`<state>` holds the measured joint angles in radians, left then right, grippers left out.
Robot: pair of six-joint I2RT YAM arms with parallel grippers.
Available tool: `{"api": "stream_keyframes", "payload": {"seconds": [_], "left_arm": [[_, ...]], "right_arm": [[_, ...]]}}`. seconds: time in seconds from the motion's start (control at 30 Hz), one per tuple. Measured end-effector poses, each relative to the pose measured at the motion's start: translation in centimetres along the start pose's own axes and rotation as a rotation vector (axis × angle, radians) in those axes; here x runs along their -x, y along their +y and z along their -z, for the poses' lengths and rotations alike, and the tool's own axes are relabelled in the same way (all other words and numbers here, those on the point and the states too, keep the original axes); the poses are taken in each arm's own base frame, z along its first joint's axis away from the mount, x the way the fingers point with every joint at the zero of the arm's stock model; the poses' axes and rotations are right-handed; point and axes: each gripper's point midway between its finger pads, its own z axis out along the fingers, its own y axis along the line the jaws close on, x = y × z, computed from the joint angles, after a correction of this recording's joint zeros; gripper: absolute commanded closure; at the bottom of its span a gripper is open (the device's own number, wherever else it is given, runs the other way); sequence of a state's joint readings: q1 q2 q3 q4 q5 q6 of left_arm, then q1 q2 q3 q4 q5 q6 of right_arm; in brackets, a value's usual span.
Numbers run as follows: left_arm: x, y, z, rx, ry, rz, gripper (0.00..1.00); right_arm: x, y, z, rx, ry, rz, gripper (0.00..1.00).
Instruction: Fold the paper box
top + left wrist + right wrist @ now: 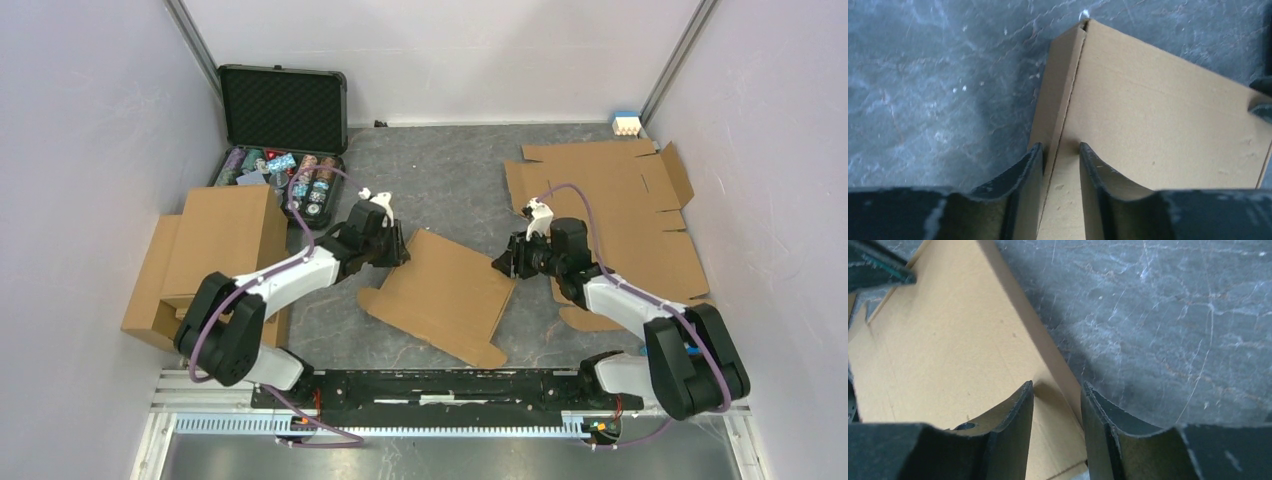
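Stretching low, your left gripper (1060, 146) straddles an upturned flap of the paper box (440, 295), brown corrugated card centred on the marbled table (450, 170), your right gripper (1057, 385) astride its right edge, both jaws narrow, whether pinching you cannot tell.

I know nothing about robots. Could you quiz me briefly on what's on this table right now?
1. True or false: the left tool and the right tool each straddle an edge of the same cardboard sheet.
2. The open black case sits: A far left, B far right, C near middle?
3. What is piled flat at far right?
Key: 1 true; 2 A; 3 unfolded cardboard sheets.
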<state>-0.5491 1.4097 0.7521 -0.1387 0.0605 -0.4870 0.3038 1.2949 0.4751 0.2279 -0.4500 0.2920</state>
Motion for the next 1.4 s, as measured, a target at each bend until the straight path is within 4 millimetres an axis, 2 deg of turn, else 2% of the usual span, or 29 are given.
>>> {"api": "stream_keyframes", "payload": {"seconds": [0.1, 0.23, 0.33, 0.43, 0.53, 0.63, 0.77, 0.8, 1.0, 1.1, 1.23, 1.4], "left_arm": [[1.3, -0.8, -0.7, -0.011, -0.01, -0.018, 0.47], [3.0, -1.6, 0.1, -0.018, -0.033, -0.036, 0.37], [4.2, -2.1, 2.2, -0.03, -0.077, -0.043, 0.34], [5.4, -2.9, 5.3, -0.054, -0.14, -0.045, 0.35], [6.1, -3.5, 7.9, -0.085, -0.189, -0.038, 0.35], [4.8, -3.3, 8.7, -0.1, -0.178, -0.017, 0.36], [0.7, -1.7, 9.4, -0.078, -0.086, 0.013, 0.38], [0.2, -1.5, 9.8, -0.074, -0.077, 0.018, 0.38], [0.0, -1.7, 13.2, -0.096, -0.105, 0.019, 0.47], [-0.4, -1.9, 13.5, -0.109, -0.092, 0.021, 0.57], [-3.0, -1.4, 11.2, -0.13, -0.035, 0.062, 0.73], [-8.1, -1.1, 6.4, -0.14, 0.125, 0.132, 0.78]], "right_arm": [[-0.5, 0.4, 0.8, -0.005, -0.003, 0.0, 0.56], [-0.5, 0.3, 1.1, -0.026, -0.007, 0.005, 0.64], [-0.6, -0.1, 0.9, -0.044, 0.013, -0.008, 0.65], [-0.4, -0.3, 0.6, -0.046, 0.016, -0.01, 0.65], [-0.4, -0.4, 0.5, -0.047, 0.016, -0.01, 0.73], [0.0, -0.9, 0.4, -0.051, 0.005, -0.023, 0.76], [0.8, -2.0, 0.0, -0.048, -0.016, -0.063, 0.75], [1.0, -2.4, -0.1, -0.052, -0.024, -0.066, 0.75], [1.6, -4.2, -0.6, -0.105, -0.05, -0.071, 0.74], [-0.2, -4.8, -0.7, -0.125, 0.003, -0.092, 0.73], [-3.1, -5.1, -0.4, -0.142, 0.09, -0.134, 0.72], [-3.3, -4.9, -0.4, -0.134, 0.101, -0.137, 0.71]]}}
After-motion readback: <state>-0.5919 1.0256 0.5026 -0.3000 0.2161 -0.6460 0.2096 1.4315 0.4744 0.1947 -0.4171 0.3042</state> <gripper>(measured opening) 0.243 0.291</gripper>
